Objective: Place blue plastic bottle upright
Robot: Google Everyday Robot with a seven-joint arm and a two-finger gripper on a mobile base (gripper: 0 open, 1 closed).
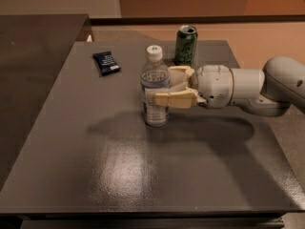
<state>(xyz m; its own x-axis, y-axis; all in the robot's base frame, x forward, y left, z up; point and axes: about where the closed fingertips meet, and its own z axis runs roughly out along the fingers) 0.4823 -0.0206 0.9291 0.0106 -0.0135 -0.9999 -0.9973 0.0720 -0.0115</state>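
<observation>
The blue plastic bottle (154, 78), clear with a white cap and a pale label, stands upright on the dark grey table (119, 166), a little behind its middle. My gripper (159, 86) reaches in from the right at the bottle's mid-height. Its cream fingers (174, 99) sit on both sides of the bottle and are opening around it. The near finger crosses the front of the label. The far finger is partly hidden behind the bottle.
A green drink can (186, 45) stands upright at the back of the table, just behind the gripper. A flat dark blue packet (106, 62) lies at the back left. A second dark tabletop (33, 56) adjoins on the left. The white arm (257, 89) spans the right side.
</observation>
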